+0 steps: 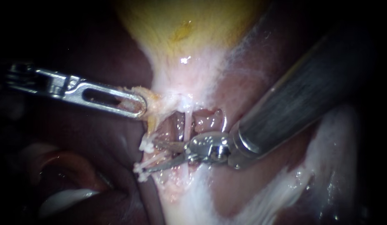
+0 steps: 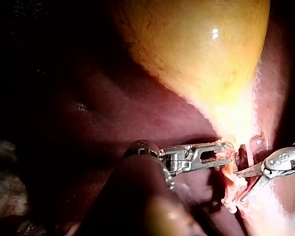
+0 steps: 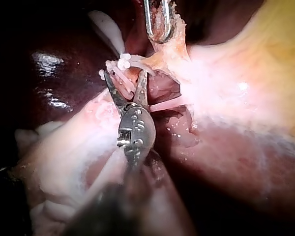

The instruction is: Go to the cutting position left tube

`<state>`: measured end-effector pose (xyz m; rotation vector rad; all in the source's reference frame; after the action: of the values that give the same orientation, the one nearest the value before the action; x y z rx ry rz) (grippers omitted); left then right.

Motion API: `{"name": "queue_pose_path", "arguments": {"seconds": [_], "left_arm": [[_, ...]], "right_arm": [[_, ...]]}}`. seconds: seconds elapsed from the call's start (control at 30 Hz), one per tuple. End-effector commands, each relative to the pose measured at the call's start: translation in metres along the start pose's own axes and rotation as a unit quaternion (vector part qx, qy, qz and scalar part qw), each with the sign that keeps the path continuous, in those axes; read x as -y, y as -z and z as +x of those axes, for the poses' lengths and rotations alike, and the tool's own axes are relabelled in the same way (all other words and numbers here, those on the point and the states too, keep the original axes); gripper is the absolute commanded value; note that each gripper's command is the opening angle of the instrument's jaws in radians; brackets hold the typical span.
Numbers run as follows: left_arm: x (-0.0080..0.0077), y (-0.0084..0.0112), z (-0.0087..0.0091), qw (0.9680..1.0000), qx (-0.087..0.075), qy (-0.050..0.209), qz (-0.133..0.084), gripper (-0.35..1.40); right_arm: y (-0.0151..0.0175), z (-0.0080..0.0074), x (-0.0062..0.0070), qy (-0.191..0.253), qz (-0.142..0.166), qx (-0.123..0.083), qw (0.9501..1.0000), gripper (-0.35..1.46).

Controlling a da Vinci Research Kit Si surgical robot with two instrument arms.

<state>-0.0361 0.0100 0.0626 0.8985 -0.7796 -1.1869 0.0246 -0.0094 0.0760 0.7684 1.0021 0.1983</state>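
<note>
My left instrument (image 1: 137, 106) comes in from the left, its slotted jaws shut on a yellowish tag of tissue at the neck of the gallbladder (image 1: 181, 25); the left wrist view shows the same grip (image 2: 223, 152). My right instrument (image 1: 149, 157) ends in two thin blades that stand open. A pale tube (image 1: 155, 160) carrying white clips (image 1: 139, 168) lies between the blades. In the right wrist view the open blades (image 3: 124, 73) straddle that tube just short of the clips (image 3: 122, 61). I cannot tell whether the blades touch the tube.
Dark liver (image 1: 97, 54) surrounds the site. A second thin pale strand (image 1: 187, 121) runs upright just behind the blades' hinge. Whitish fatty tissue (image 1: 193, 200) spreads below. The thick shaft (image 1: 301, 96) of my right instrument covers the upper right.
</note>
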Motion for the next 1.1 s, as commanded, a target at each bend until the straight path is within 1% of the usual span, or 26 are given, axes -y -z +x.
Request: {"name": "queue_pose_path", "arguments": {"seconds": [0.03,0.17,0.3,0.47,0.63,0.87,1.0,1.1], "left_arm": [[0.0,0.0,0.0,1.0,0.0,0.0,0.0,-0.35],[0.0,0.0,0.0,1.0,0.0,0.0,0.0,-0.35],[0.0,0.0,0.0,1.0,0.0,0.0,0.0,-0.35],[0.0,0.0,0.0,1.0,0.0,0.0,0.0,-0.35],[0.0,0.0,0.0,1.0,0.0,0.0,0.0,-0.35],[0.0,0.0001,0.0,1.0,0.0,0.0,0.0,-0.35],[0.0,0.0001,0.0,1.0,0.0,0.0,0.0,-0.35],[0.0,0.0002,0.0,1.0,0.0,0.0,0.0,-0.35]], "right_arm": [[0.0,0.0001,0.0,-0.003,0.003,-0.004,1.0,1.38],[0.0001,0.0001,-0.0001,-0.026,0.021,-0.011,0.9994,1.38],[0.0002,0.0001,-0.0003,-0.055,0.038,-0.025,0.9974,1.38],[0.0003,0.0001,-0.0006,-0.074,0.05,-0.034,0.9954,1.38],[0.0005,-0.0001,-0.0011,-0.082,0.052,-0.033,0.9948,1.38],[0.0008,-0.0004,-0.0012,-0.09,0.053,-0.034,0.994,1.36],[0.0011,-0.0007,-0.0013,-0.095,0.053,-0.029,0.9936,1.36],[0.0017,-0.0011,-0.0013,-0.095,0.052,-0.02,0.9939,1.35]]}}
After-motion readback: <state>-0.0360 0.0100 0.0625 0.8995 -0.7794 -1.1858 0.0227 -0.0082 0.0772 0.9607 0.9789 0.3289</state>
